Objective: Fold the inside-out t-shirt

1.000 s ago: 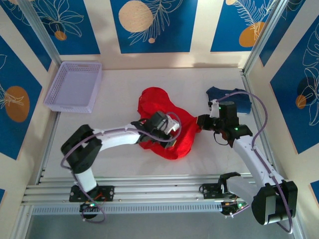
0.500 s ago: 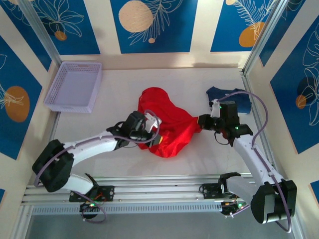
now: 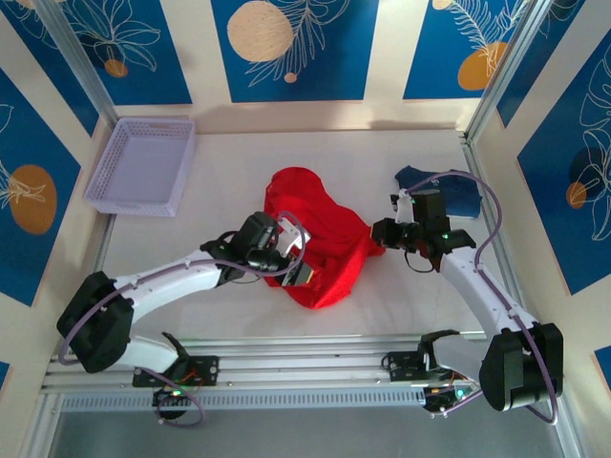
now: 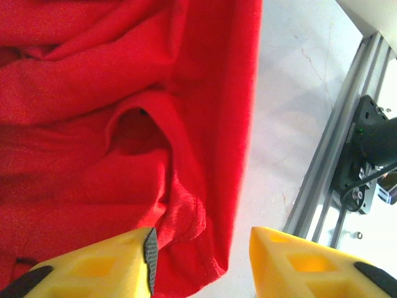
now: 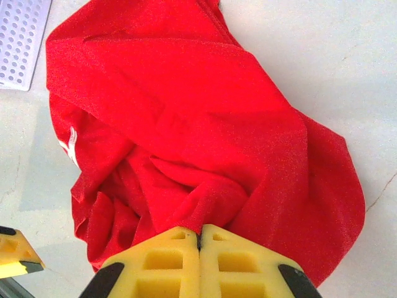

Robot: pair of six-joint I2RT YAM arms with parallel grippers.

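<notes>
The inside-out t-shirt (image 3: 320, 234) is a crumpled bright red heap in the middle of the table. My left gripper (image 3: 304, 272) sits at its near-left edge. In the left wrist view the left gripper (image 4: 201, 261) is open, and the shirt's hem (image 4: 186, 217) lies loosely between the yellow fingers, against the left pad. My right gripper (image 3: 379, 234) is at the shirt's right edge. In the right wrist view the right gripper (image 5: 200, 239) is shut on a pinched fold of the t-shirt (image 5: 186, 124), which spreads away from it.
A lavender mesh basket (image 3: 143, 164) stands at the back left, its corner (image 5: 22, 37) in the right wrist view. A dark navy garment (image 3: 458, 191) lies at the back right behind the right arm. Aluminium rails (image 3: 286, 367) run along the table's near edge.
The left arm drew back to the left with the shirt's near edge, then its jaws opened and let the cloth go. The right gripper stayed shut on the shirt and barely moved.
</notes>
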